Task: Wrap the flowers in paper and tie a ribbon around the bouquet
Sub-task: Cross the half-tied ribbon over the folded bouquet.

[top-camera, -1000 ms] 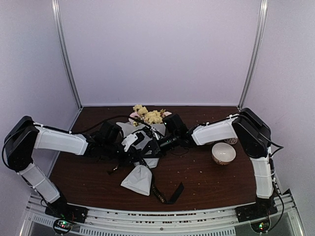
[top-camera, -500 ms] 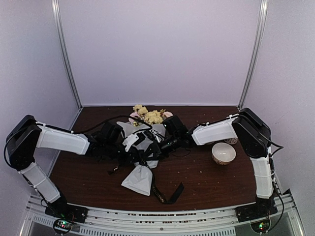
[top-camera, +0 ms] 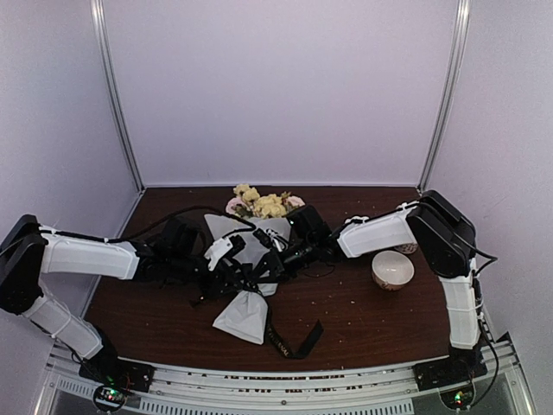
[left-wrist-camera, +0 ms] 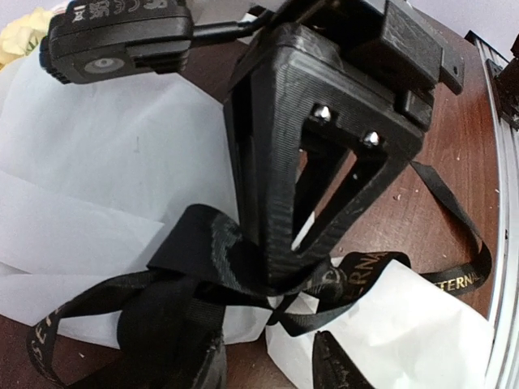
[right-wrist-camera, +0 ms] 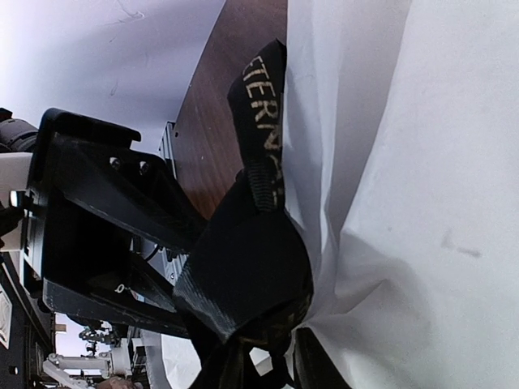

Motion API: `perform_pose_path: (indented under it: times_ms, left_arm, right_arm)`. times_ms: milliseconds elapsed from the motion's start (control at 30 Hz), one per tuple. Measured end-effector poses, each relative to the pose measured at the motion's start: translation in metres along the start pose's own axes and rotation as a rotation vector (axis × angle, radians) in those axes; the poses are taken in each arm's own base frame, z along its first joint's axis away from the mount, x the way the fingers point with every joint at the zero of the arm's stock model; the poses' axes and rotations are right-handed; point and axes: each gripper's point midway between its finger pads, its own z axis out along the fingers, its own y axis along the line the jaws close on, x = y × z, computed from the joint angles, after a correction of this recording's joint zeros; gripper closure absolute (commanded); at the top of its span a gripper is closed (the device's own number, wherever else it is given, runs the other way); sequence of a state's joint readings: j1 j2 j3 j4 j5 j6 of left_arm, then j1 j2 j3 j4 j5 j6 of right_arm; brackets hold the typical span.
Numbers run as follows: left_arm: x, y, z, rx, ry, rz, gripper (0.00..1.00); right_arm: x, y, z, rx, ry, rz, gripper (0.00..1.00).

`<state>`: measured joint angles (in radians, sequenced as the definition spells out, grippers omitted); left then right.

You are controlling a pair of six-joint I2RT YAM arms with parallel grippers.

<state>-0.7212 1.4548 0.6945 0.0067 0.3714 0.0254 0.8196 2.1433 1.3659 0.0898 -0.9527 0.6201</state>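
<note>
The bouquet lies mid-table, with yellow and pink flowers point(top-camera: 259, 204) at the far end and the paper point(top-camera: 243, 315) cone pointing toward me. The black ribbon point(top-camera: 292, 344) crosses the paper and trails to the front. My right gripper point(right-wrist-camera: 269, 369) is shut on a fold of ribbon point(right-wrist-camera: 263, 105) against the paper point(right-wrist-camera: 422, 203). In the left wrist view my left gripper point(left-wrist-camera: 268, 366) stands open just short of the ribbon point(left-wrist-camera: 203, 251), with the paper point(left-wrist-camera: 122, 162) and bare table showing between its jaws. Seen from above, both grippers point(top-camera: 238, 270) point(top-camera: 266, 264) meet over the cone's middle.
A white bowl point(top-camera: 392, 269) stands at the right, with a second small one point(top-camera: 404, 248) half hidden behind the right arm. Small crumbs dot the brown table point(top-camera: 363, 320). The metal rail runs along the near edge.
My left arm has drawn back to the left and its jaws have opened off the ribbon. The right gripper has stayed on the ribbon in the same spot.
</note>
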Motion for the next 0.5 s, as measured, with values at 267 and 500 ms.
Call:
perform_pose_path:
  times_ms: [267, 500]
  left_arm:
    - [0.007, -0.005, 0.007, 0.045, 0.018, -0.001, 0.75]
    - [0.0, -0.005, 0.013, 0.056, -0.017, 0.002, 0.86]
  right_arm:
    - [0.004, 0.007, -0.005, -0.024, -0.012, -0.013, 0.75]
    - [0.002, 0.015, -0.01, -0.039, -0.031, -0.032, 0.73]
